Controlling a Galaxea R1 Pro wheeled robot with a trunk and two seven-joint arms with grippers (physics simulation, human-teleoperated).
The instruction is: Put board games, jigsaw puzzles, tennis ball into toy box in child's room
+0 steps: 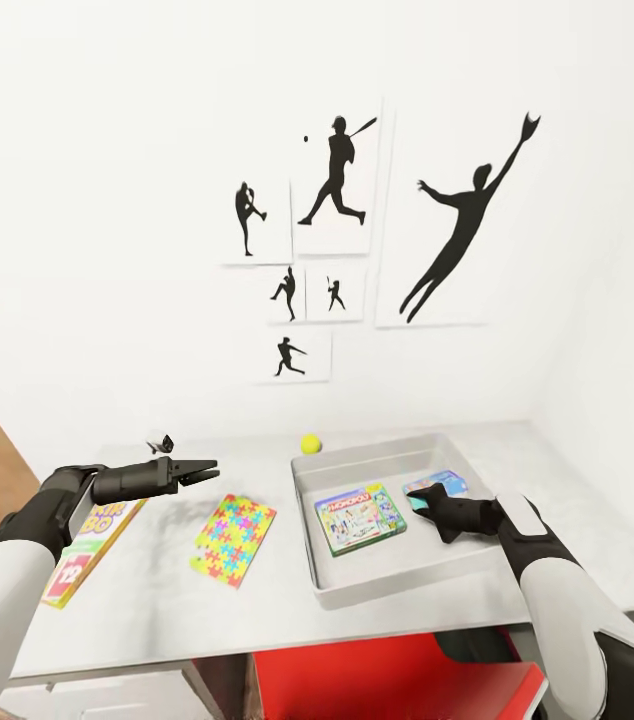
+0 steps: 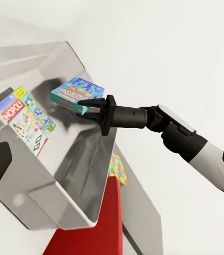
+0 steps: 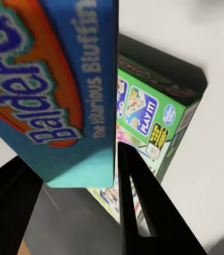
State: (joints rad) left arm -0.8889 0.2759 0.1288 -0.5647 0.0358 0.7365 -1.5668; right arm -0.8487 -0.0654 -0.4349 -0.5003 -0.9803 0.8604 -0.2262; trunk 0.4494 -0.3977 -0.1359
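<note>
Right gripper is reaching over the bin, fingers pinching the blue game by its edge, tilted above the bin's far-right corner; left gripper is hovering level over the table, fingers wide apart. Counting: three games, the green one lying flat inside the bin, a third sitting at the table's left edge under the left arm; one puzzle between that and the bin; one ball just behind the bin's back rim. Open floor space in the bin's near half.
</note>
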